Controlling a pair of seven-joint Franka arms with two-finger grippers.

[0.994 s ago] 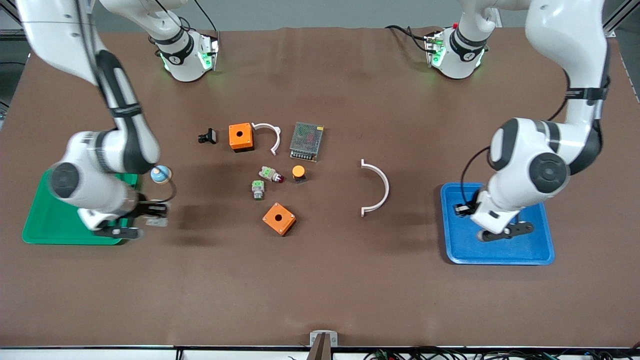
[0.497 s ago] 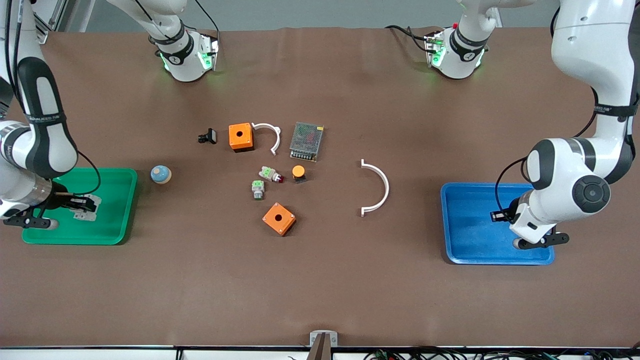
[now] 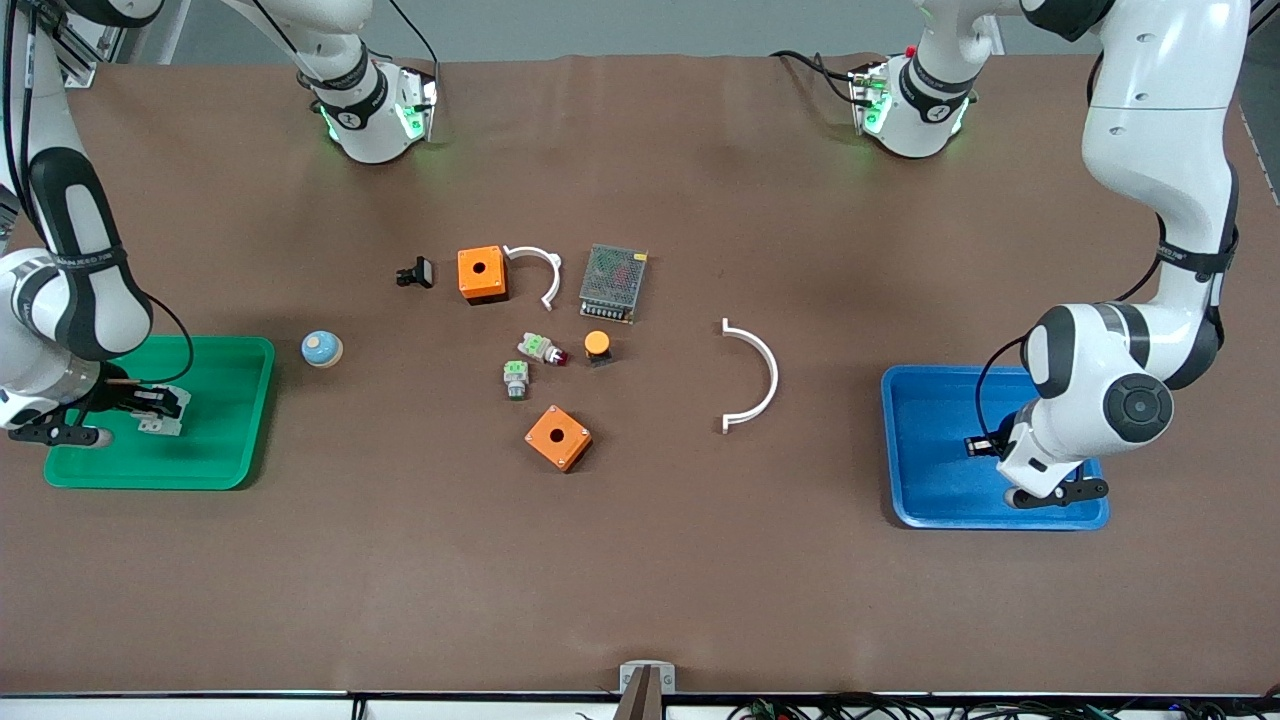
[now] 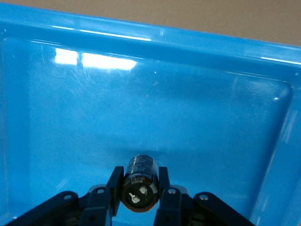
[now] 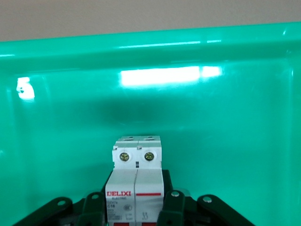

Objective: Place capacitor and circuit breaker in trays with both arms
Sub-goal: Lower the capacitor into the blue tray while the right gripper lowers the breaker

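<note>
Left wrist view: left gripper (image 4: 139, 188) is clamped on the capacitor (image 4: 139, 181) over the blue tray (image 4: 197, 44). Right gripper (image 5: 136, 200) grips the DELIXI circuit breaker (image 5: 136, 176) over the green tray (image 5: 150, 42), well apart from the blue tray.

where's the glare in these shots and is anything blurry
Right wrist view: a broad white glare streak crosses the green tray above the circuit breaker, whose label reads sharply. Left wrist view: bright patches glint on the blue tray; the capacitor looks slightly soft. Front view: evenly lit and sharp, soft shadows under both arms, green glow at the bases.
</note>
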